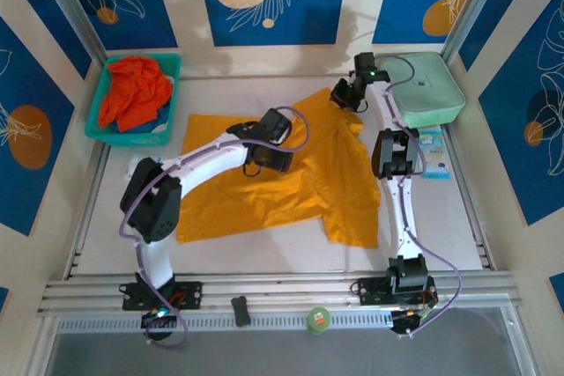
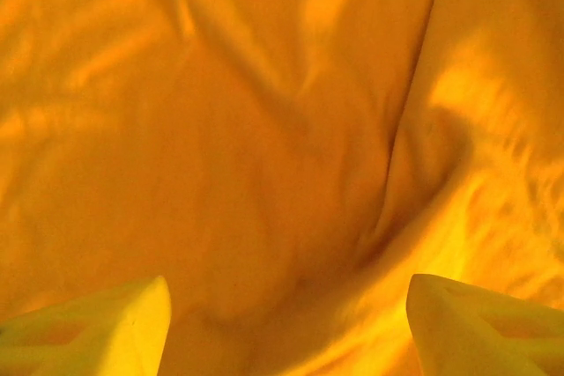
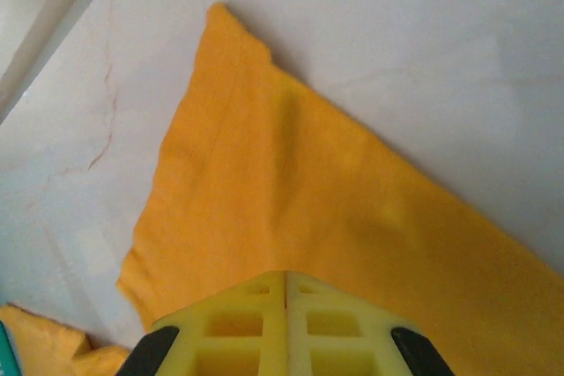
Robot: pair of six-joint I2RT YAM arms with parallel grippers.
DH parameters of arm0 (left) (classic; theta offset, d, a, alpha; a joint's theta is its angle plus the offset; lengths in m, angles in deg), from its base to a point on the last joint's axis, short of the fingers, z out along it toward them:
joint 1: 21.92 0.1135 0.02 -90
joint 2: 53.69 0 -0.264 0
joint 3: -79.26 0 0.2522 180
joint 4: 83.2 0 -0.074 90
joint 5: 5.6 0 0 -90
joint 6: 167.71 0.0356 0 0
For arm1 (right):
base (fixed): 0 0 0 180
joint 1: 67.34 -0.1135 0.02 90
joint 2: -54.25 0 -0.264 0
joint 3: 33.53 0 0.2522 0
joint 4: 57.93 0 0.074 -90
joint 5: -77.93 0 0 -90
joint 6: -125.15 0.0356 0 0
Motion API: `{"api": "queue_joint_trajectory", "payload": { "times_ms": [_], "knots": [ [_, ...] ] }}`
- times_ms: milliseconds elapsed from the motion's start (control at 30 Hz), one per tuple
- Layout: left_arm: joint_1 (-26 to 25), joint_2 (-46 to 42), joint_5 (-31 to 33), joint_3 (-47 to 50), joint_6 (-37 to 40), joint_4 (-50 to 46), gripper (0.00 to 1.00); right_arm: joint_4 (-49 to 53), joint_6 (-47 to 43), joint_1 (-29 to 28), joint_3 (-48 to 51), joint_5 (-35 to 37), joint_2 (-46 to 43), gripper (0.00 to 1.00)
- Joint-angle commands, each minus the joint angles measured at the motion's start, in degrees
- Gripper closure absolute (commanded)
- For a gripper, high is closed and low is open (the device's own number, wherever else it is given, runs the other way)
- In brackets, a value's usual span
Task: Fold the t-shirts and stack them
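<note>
One soft, creased yellow-orange t-shirt (image 1: pixel 238 204)

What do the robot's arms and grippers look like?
The left arm and right arm have white links, black joints and thin purple cables looping alongside. The left gripper and right gripper each carry two pale yellow, latticed fingers.

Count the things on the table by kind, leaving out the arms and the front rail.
T-shirts: 2 (yellow-orange t-shirt, red-orange t-shirt)
Baskets: 1 (teal basket)
Cases: 1 (mint-green case)
Packets: 2 (blue-and-white packets)
Total: 6
</note>
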Motion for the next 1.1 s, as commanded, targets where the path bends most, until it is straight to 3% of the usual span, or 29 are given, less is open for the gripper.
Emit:
{"api": "queue_joint_trajectory", "payload": {
  "times_ms": [0, 200, 433, 567, 700, 1067],
  "knots": [
    [0.74, 5.02, 1.26, -8.34, 2.56, 1.88, 0.29, 0.22, -2.58, -0.34, 9.11, 5.95, -17.04, 1.0],
    [1.74, 15.99, -5.9, -22.52, 5.21, 5.3, 0.28, -6.94, 0.04, 0.01, 45.73, 13.74, -43.33, 1.0],
    [2.67, 31.04, -12.4, -38.53, 5.77, 3.04, 0.3, -9.89, 1.52, 0.85, 71.25, 11.39, -57.86, 1.0],
    [3.54, 37.19, -16.1, -43.85, 3.11, 4.16, 0.3, -12.64, 1.36, 1.73, 77.99, 10.27, -58.75, 1.0],
    [4.23, 42.34, -14.79, -49.93, 1.3, 1.46, 0.3, -14.86, 2.75, 2.87, 80.63, 8.6, -55.75, 1.0],
    [6.33, 46.32, -13.53, -51.29, -2.12, -0.79, 0.3, -15.16, 7.91, 3.18, 81.13, 12.52, -45.31, 1.0]
  ]
}}
